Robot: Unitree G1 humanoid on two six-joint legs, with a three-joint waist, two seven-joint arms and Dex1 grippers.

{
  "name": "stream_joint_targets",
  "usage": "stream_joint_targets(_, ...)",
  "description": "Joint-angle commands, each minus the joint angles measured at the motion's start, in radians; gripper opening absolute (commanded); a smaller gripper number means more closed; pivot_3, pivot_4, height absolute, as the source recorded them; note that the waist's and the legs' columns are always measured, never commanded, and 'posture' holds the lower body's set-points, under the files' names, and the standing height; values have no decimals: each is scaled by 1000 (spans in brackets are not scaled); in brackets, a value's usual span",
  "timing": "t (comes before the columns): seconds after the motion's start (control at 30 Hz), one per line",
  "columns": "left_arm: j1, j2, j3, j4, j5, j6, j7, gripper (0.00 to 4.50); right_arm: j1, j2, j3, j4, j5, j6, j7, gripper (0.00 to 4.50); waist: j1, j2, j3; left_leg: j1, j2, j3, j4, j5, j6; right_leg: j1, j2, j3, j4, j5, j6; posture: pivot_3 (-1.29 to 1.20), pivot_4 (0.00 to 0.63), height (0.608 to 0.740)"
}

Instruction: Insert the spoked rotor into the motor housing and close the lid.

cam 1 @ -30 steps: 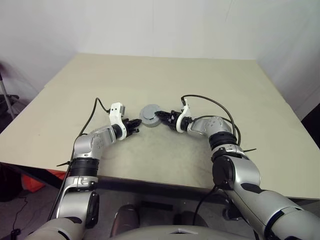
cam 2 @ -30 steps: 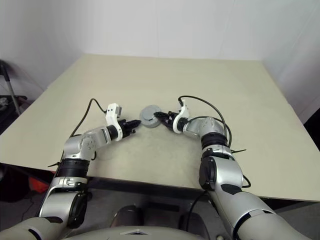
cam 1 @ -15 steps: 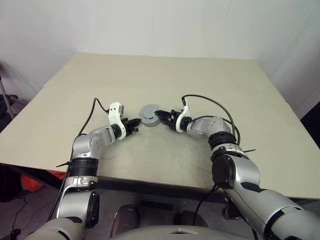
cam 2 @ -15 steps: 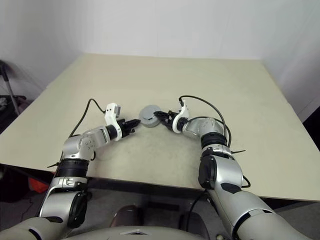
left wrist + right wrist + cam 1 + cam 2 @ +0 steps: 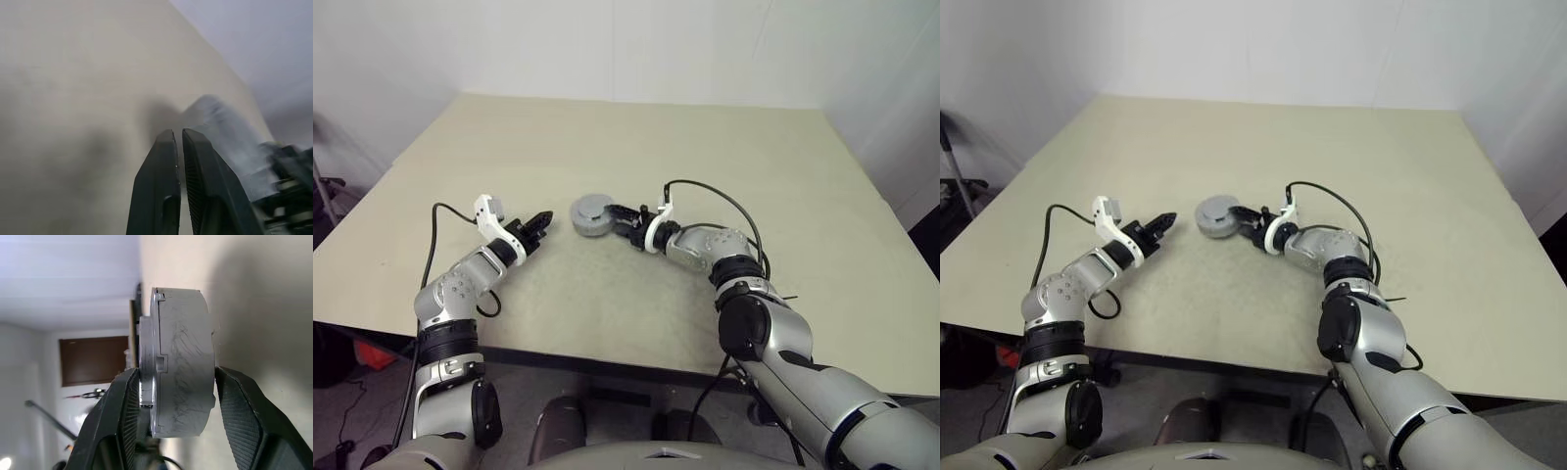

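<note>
From the head camera we see a wide, pale beige table (image 5: 724,166) with both arms reaching over it. Our right gripper (image 5: 615,213) points toward the left side of the table and has its two black fingers closed on a short round grey metal motor housing (image 5: 592,215), which sits near the table's middle with a flat grey metal lid (image 5: 591,206) seated on top of it. Whether the housing rests on the table or is lifted just clear of it we cannot tell from here. Our left gripper (image 5: 536,223) hangs to the left of the housing, apart from it, its black fingers drawn together on nothing and aimed toward the housing.

In the left wrist view, the two dark fingers (image 5: 156,196) stand almost pressed together with only a thin slit between them and nothing in it. Beyond their tips lies the beige table (image 5: 73,98), and a blurred grey shape (image 5: 230,132) that is probably the housing.

In the right wrist view, the housing (image 5: 188,362) is seen side-on, scratched grey metal, with the lid (image 5: 149,362) fitted against one face. One ribbed black finger (image 5: 122,426) bears on the lid side, the other (image 5: 239,416) on the opposite face, so the claw is clamped at about half its spread across the closed assembly.
</note>
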Motion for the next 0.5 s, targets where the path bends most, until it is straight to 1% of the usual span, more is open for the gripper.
stream_joint_targets(0.03, 21, -12, 4, -39, -12, -39, 15, 482, -92, 0, -43, -77, 99, 20, -8, 1996, 1, 0, 0, 0, 0, 0, 0, 0, 0, 0, 0, 0, 0, 0, 0, 0, 0, 740)
stream_joint_targets(0.1, 32, -29, 28, -48, -51, -41, 14, 904, -110, 0, -46, -92, 116, 36, -23, 1996, 1, 0, 0, 0, 0, 0, 1, 0, -1, 1, 0, 0, 0, 0, 0, 0, 0, 740)
stream_joint_targets(0.13, 33, -36, 42, -48, -69, -41, 18, 1206, -116, 1, -47, -100, 124, 43, -30, 1996, 3, 0, 0, 0, 0, 0, 1, 0, 0, 1, 0, 0, 0, 0, 0, 0, 0, 740)
stream_joint_targets(0.3, 39, -54, 49, -68, -127, -28, 7, 2925, -121, -1, -36, -112, 134, 58, -55, 1996, 10, 0, 0, 0, 0, 0, 2, 0, -1, 2, 0, -2, 0, 0, 0, 0, 0, 740)
stream_joint_targets(0.43, 41, -75, 44, -116, -206, 2, -20, 4271, -113, 1, -14, -108, 119, 68, -64, 1996, 21, 0, 0, 0, 0, 0, 2, 0, -1, 2, 0, -3, 0, 0, 0, 0, 0, 740)
stream_joint_targets(0.47, 42, -78, 43, -121, -224, 11, -23, 4463, -111, 3, -9, -111, 119, 72, -65, 1996, 22, 0, 0, 0, 0, 0, 2, 0, -1, 2, 0, -3, 0, 0, 0, 0, 0, 740)
stream_joint_targets(0.5, 43, -80, 42, -123, -237, 18, -23, 4463, -110, 4, -5, -114, 120, 74, -66, 1996, 22, 0, 0, 0, 0, 1, 2, 0, -1, 2, 0, -3, 0, 0, 0, 0, 0, 740)
